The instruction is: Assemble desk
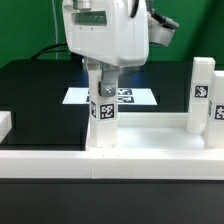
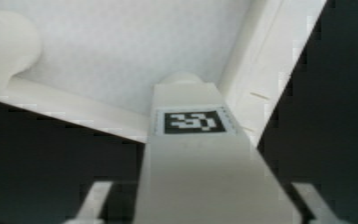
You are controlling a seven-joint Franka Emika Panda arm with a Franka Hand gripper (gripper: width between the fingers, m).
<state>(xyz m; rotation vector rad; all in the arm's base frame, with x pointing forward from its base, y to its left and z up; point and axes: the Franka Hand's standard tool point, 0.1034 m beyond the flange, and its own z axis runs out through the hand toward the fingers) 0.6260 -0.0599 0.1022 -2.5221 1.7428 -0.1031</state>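
Note:
The white desk slab [image 1: 150,135] lies across the front of the exterior view. One white square leg [image 1: 104,118] with a tag stands upright at its corner on the exterior view's left. Two more tagged legs [image 1: 203,92] stand at the exterior view's right. My gripper [image 1: 104,88] is straight above the left leg, its fingers down around the leg's top. In the wrist view the leg [image 2: 202,160] runs between my fingers [image 2: 98,200]. The gripper [image 2: 202,208] is closed on the leg. The slab's inner surface [image 2: 123,50] lies beyond the leg.
The marker board [image 1: 135,97] lies flat on the black table behind the slab. A low white rail [image 1: 60,162] runs along the front edge. A white block [image 1: 5,124] sits at the exterior view's far left.

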